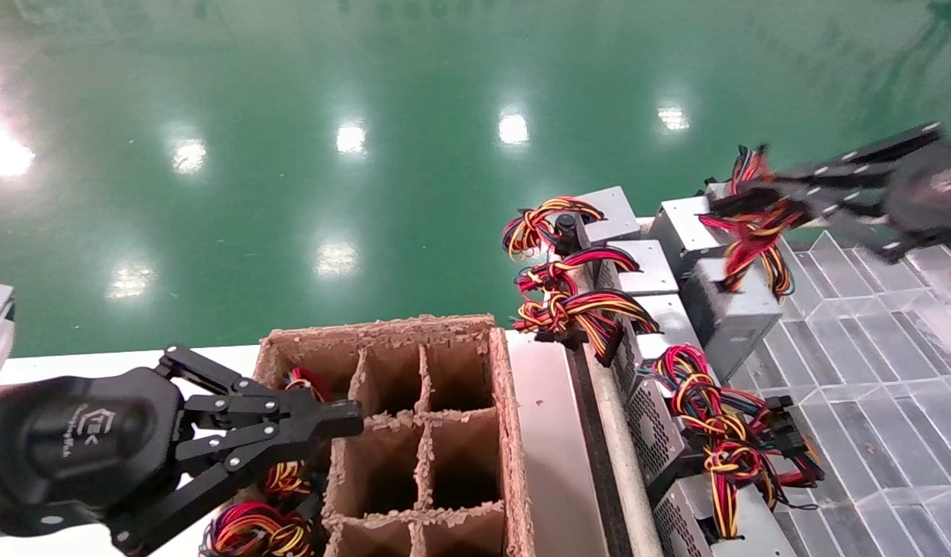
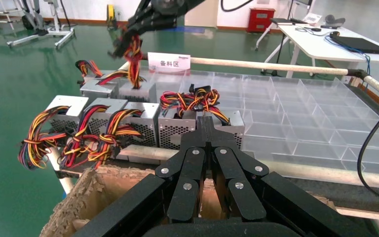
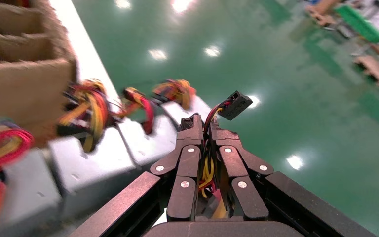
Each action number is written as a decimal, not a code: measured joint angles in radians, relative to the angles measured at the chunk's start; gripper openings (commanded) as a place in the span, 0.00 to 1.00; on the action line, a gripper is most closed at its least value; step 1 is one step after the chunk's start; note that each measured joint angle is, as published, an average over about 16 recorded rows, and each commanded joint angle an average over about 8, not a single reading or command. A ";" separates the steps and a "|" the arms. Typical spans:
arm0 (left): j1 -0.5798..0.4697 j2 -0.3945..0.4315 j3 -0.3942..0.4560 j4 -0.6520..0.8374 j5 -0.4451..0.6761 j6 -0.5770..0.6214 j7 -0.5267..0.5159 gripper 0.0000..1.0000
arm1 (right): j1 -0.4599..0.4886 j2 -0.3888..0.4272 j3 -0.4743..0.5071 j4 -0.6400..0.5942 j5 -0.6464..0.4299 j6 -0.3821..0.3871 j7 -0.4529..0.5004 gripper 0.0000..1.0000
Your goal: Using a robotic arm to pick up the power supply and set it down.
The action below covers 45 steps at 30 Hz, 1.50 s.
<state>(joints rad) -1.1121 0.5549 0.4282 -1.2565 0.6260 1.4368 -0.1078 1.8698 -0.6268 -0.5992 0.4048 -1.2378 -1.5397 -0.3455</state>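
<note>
Right gripper point(image 1: 723, 205) blurred in the head view, high over the far right of the worktop point(image 1: 119, 363). Its fingers point(image 3: 191, 136) are pressed together on a bundle of wires point(image 1: 754, 232); the right wrist view shows red and yellow strands running between them and a black plug point(image 3: 235, 104) sticking out past the tips. The wires hang to the power supply point(image 1: 734, 317), a grey metal box just below, tilted. Whether that box rests on its neighbours or hangs free cannot be told.

Left gripper point(image 1: 351, 422) high at the near left, closed on nothing, its tips over the divided cardboard box point(image 1: 444, 333).

Count: about seven power supplies along the edge of the clear plastic tray point(image 1: 870, 325), one of them cut off by the lower edge of the head view. The cardboard box shows six open cells or so, its near row cut off. Two or three more wire bundles point(image 1: 254, 530) sit in its left column, mostly hidden behind the left gripper.

Around: green glossy floor point(image 1: 367, 116) beyond the worktop. A metal rail point(image 1: 545, 433) lies between the cardboard box and the row of supplies. In the left wrist view a white sign point(image 2: 169, 62) stands at the tray's far edge, and a white desk point(image 2: 325, 47) stands farther back.
</note>
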 measured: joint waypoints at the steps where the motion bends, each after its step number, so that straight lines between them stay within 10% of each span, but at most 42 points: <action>1: 0.000 0.000 0.000 0.000 0.000 0.000 0.000 0.00 | -0.003 -0.007 -0.002 -0.004 0.000 -0.002 -0.001 0.00; 4: 0.000 0.000 0.000 0.000 0.000 0.000 0.000 0.00 | -0.012 -0.024 -0.008 -0.013 0.000 -0.007 -0.002 0.02; 12: 0.000 0.000 0.000 0.000 0.000 0.000 0.000 0.00 | -0.013 -0.034 -0.021 -0.004 -0.009 -0.004 0.019 0.99; 45: 0.000 0.000 0.000 0.000 0.000 0.000 0.000 0.00 | 0.072 0.090 -0.102 0.561 -0.200 0.047 0.506 1.00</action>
<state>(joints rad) -1.1121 0.5549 0.4283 -1.2565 0.6259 1.4367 -0.1077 1.9421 -0.5367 -0.7011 0.9653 -1.4379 -1.4928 0.1603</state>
